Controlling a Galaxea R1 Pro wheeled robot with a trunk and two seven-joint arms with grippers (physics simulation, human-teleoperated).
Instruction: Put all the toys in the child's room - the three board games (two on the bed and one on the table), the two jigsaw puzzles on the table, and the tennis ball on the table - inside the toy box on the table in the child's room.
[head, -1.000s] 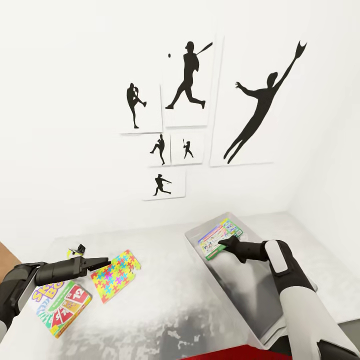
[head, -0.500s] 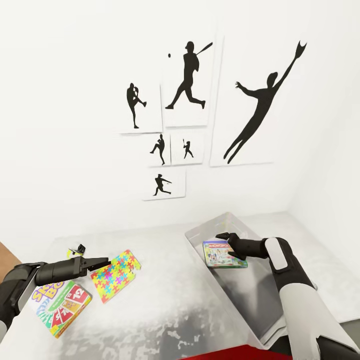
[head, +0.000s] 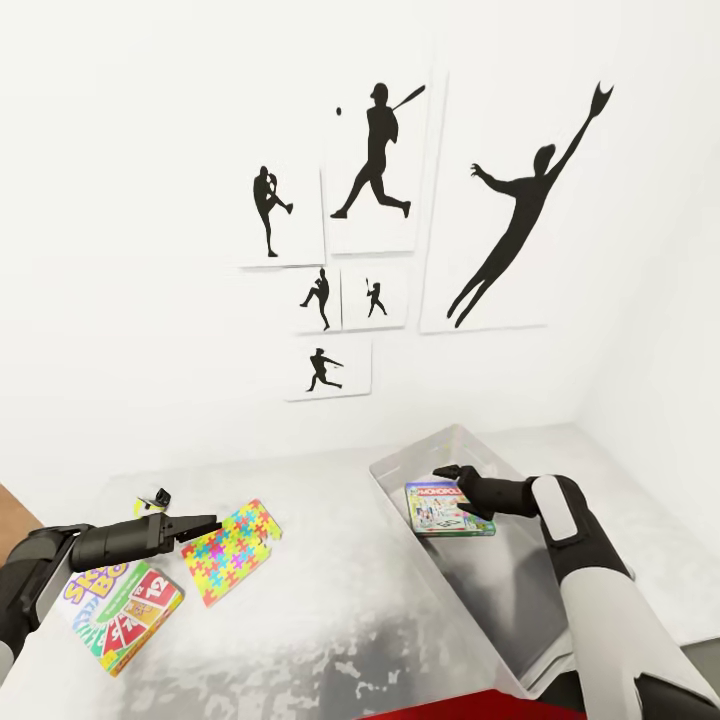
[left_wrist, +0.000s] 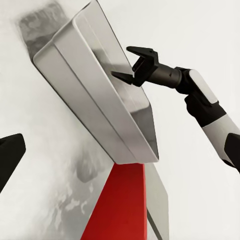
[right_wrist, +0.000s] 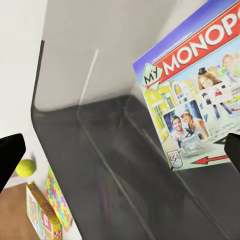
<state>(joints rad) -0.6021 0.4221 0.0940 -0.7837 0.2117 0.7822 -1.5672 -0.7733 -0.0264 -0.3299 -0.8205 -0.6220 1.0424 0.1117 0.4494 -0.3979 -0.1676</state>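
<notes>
The red, white and green board game (head: 446, 510) lies flat inside the light-grey toy box (head: 520, 640) on the table's right side. My right gripper (head: 447, 487) hovers just over it, open, with nothing held; the right wrist view looks down at that game (right_wrist: 195, 100) on the box floor. At the left, my left gripper (head: 202, 526) stands open beside a jigsaw puzzle (head: 230, 550). A yellow-green board game (head: 120, 605) lies under the left forearm. The tennis ball (head: 152, 500) peeks out behind that arm. The left wrist view shows the toy box (left_wrist: 90, 85) and the right gripper (left_wrist: 122, 62).
The table (head: 330, 610) meets a white wall with black silhouette pictures (head: 375, 230). A red chair (head: 450, 710) sits at the table's near edge. Bare tabletop lies between the puzzle and the box.
One second ago the right gripper held the red, white and green game tilted over the box. It has let go; the game now lies flat inside. The left arm has not moved.
</notes>
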